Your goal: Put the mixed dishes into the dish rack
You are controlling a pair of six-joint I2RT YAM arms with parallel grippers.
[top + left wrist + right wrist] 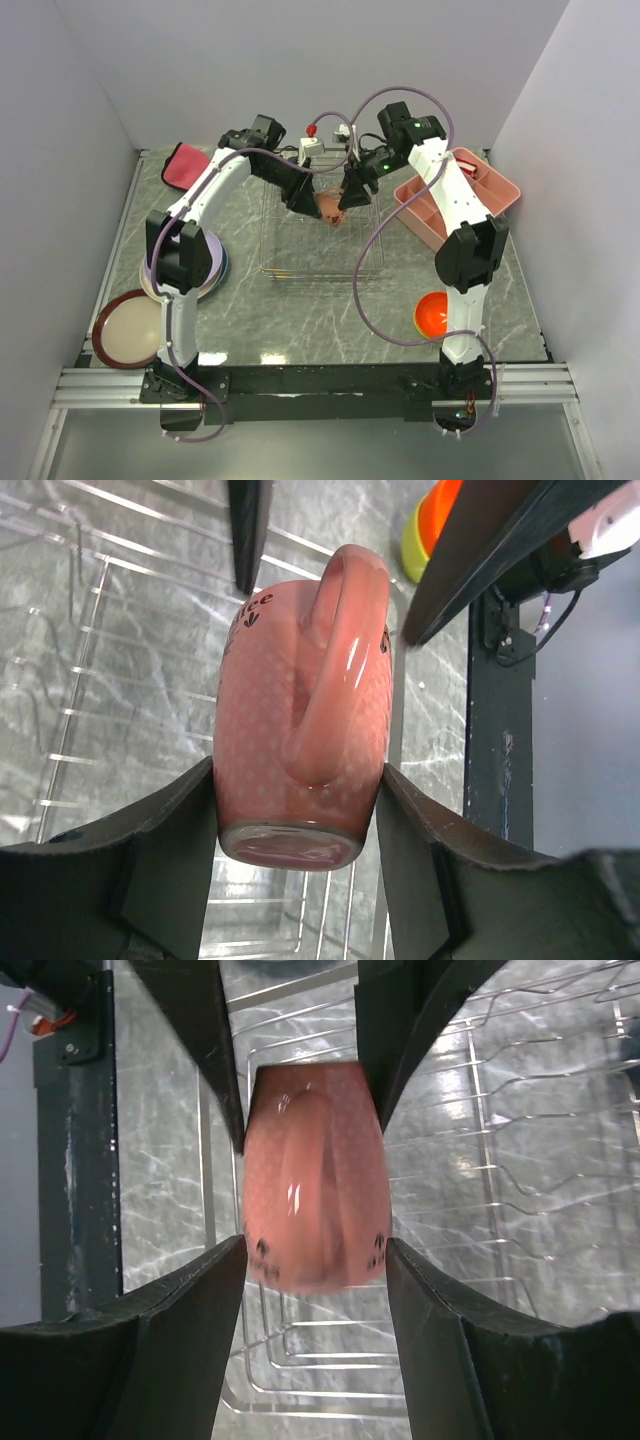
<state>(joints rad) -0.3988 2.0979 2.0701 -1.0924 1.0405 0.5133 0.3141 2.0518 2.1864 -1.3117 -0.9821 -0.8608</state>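
The small pink cup (pixel 330 208) hangs on its side over the back of the wire dish rack (pixel 320 255), handle up. My left gripper (pixel 316 203) is shut on its base end (pixel 297 780). My right gripper (pixel 345 198) closes on its rim end (pixel 316 1255) from the opposite side, fingertips against the cup's sides. The rack's wires lie below the cup in the left wrist view (pixel 100 680) and the right wrist view (pixel 500 1160). The orange bowl (pixel 433 312) sits in a yellow-green bowl (pixel 415 540) front right. A dark blue mug shows in part.
A lavender and light-blue plate stack (pixel 215 268) and a red-rimmed cream plate (pixel 128 330) lie at the left. A pink compartment tray (pixel 455 200) stands at the right. A red-pink cloth (pixel 182 165) lies at the back left.
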